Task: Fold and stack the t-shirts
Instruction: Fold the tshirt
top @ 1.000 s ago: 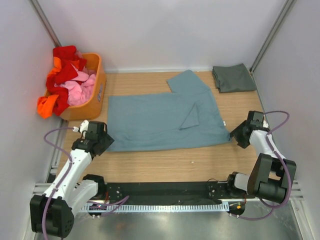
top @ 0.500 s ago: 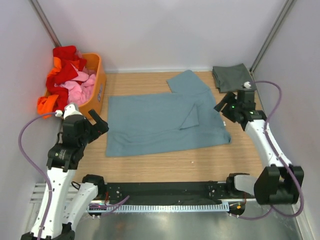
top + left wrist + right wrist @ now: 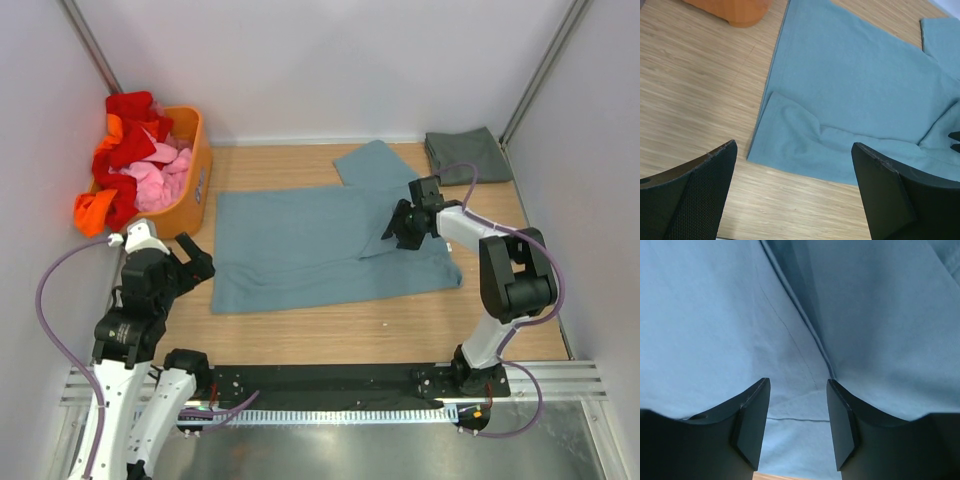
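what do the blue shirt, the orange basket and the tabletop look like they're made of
Blue-teal t-shirt: soft matte cloth, likely knit; it creases and folds limply. Orange basket: seemingly plastic, smooth with a moulded rim. Table: pale wood grain, matte; solid wood or laminate, cannot tell.

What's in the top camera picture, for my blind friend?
A big teal shirt lies flat on a table, the right pincer over its folded sleeve. The left pincer hovers open nearby; a folded dark shirt sits far right.
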Robot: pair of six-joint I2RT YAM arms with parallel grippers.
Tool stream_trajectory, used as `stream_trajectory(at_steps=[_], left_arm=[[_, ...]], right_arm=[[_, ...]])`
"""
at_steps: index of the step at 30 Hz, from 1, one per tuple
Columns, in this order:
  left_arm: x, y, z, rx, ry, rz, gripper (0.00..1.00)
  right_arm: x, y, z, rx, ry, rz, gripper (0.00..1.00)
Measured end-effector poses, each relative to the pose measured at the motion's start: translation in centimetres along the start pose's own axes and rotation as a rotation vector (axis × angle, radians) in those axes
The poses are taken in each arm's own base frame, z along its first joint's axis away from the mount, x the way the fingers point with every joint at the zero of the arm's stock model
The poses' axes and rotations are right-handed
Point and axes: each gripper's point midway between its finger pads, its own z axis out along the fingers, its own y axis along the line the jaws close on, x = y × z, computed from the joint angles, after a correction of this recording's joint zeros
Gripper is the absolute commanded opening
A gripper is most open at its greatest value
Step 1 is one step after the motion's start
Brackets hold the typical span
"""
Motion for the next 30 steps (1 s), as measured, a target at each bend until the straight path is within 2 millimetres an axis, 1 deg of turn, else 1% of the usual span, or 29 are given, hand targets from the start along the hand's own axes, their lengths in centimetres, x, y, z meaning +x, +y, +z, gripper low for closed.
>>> stream_trajectory(at_steps=[5,9,12,15,19,21,22,24,25,26,30], left_arm=[[0.0,0.0,0.0,-0.001,-0.002,0.002,0.96],[-0.1,0.1,-0.1,-0.002,-0.007,0.002,0.96],[-0.1,0.1,-0.1,-0.004,-0.008,0.003,0.96],[-0.1,0.2,-0.1,-0.004,-0.008,0.004,0.96],[0.0,0.2,0.0,-0.006,-0.007,0.004,0.96],[0.0,0.2,0.0,-0.007,-0.007,0.006,0.96],[0.0,0.2,0.0,-0.007,-0.007,0.008,0.96],[0.0,0.2,0.0,-0.007,-0.007,0.01,0.96],[0.0,0.2,0.0,-0.007,-0.007,0.011,0.96],[0.0,0.3,0.0,-0.007,-0.007,0.011,0.96],[0.0,0.3,0.0,-0.008,-0.008,0.011,0.96]], right_arm=[[-1.0,0.5,0.4,-0.005,-0.026,0.001,0.52],[-1.2,0.3,0.4,0.009,-0.038,0.003,0.52],[-0.9,-0.2,0.6,0.024,-0.04,0.008,0.51],[-0.2,-0.9,0.8,0.04,-0.027,0.013,0.5],[0.0,-1.1,0.9,0.044,-0.022,0.019,0.49],[0.1,-1.0,1.0,0.041,-0.024,0.024,0.44],[0.1,-1.0,1.0,0.04,-0.024,0.026,0.38],[0.2,-0.9,1.0,0.038,-0.024,0.028,0.32],[0.1,-0.9,1.0,0.036,-0.026,0.028,0.24],[0.1,-0.8,1.0,0.034,-0.028,0.027,0.2],[0.1,-0.5,1.0,0.029,-0.027,0.028,0.13]])
